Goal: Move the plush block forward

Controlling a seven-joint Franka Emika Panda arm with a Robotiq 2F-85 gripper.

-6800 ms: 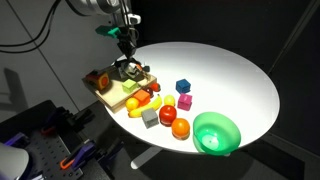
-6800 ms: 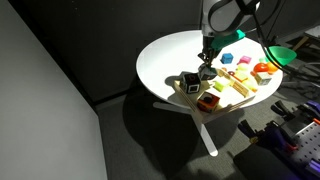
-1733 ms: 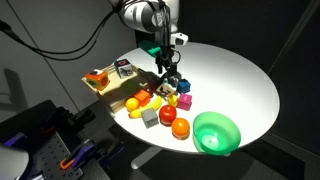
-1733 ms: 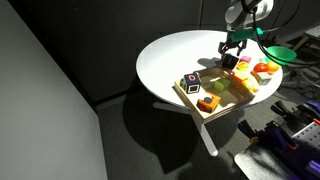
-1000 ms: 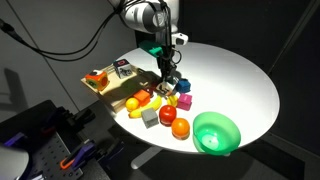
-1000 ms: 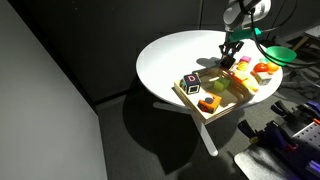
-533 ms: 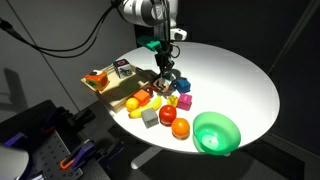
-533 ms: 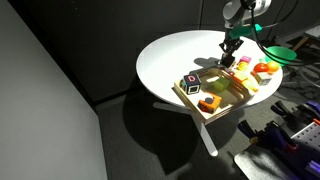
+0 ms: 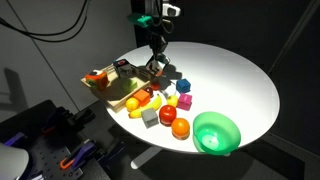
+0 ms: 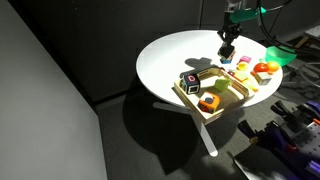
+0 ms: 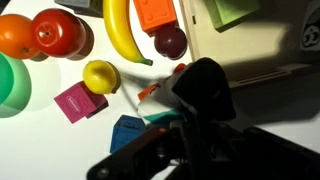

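The plush block (image 9: 122, 68) is a dark cube with a light patterned face. It sits on the wooden board (image 9: 105, 88) at the table's edge, shows in both exterior views (image 10: 190, 82), and is cut off at the right edge of the wrist view (image 11: 305, 35). My gripper (image 9: 155, 66) hangs above the table between the board and the loose toys, apart from the block (image 10: 226, 55). In the wrist view its fingers (image 11: 205, 90) form one dark mass, slightly apart, most likely with something between them.
Loose toys lie beside the board: a blue cube (image 9: 182, 86), a pink cube (image 11: 80, 102), a lemon (image 11: 100, 76), a banana (image 11: 122, 30) and a red fruit (image 11: 58, 32). A green bowl (image 9: 216, 132) stands near the table's rim. An orange toy (image 9: 97, 77) shares the board.
The gripper has risen from just above the toys beside the blue cube and moved toward the board. The plush block and toys have not moved over the last second.
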